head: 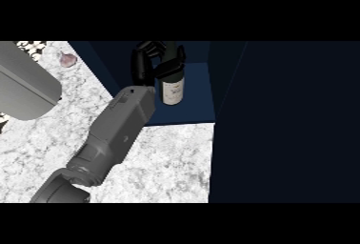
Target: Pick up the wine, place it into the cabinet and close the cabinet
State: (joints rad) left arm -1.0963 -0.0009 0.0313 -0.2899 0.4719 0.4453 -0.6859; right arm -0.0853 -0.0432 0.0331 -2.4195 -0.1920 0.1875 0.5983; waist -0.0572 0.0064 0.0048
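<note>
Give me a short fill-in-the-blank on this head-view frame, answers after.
1. The hand is curled round the ____ bottle.
2. The bottle is inside the dark blue ____.
3. The countertop has a ____ pattern.
4. The bottle's label is ____.

Answers: wine; cabinet; marble; white

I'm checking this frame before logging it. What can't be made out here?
- Right hand: in no part of the head view.
- Bottle top: hidden by the left hand curled round it.
- Cabinet shelf contact: too dark to tell whether the bottle stands on it.
- Small pink thing on the counter: too small to identify.
</note>
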